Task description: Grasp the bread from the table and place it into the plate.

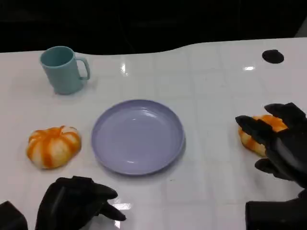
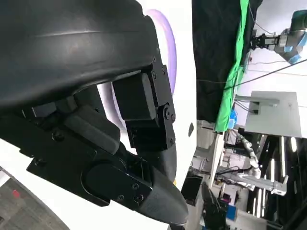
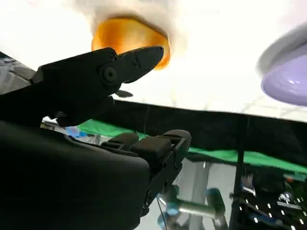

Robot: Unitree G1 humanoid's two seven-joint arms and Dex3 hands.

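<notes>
Two breads lie on the table; the nearer bread (image 1: 256, 135) sits right of the plate (image 1: 138, 136), just under the right hand (image 1: 280, 143), whose spread fingers hover over it without closing.

Two breads: one (image 1: 53, 146) just ahead of the left hand (image 1: 76, 201), one (image 1: 261, 134) under the right hand's (image 1: 283, 143) fingers (partly hidden); one plate (image 1: 138, 136) between the hands; one cup (image 1: 62, 69) well beyond the left hand

lavender plate (image 1: 137, 137), teal mug (image 1: 62, 69), orange-and-white striped bread (image 1: 53, 146) (another (image 1: 261, 134) likewise), white table (image 1: 211, 76).
</notes>
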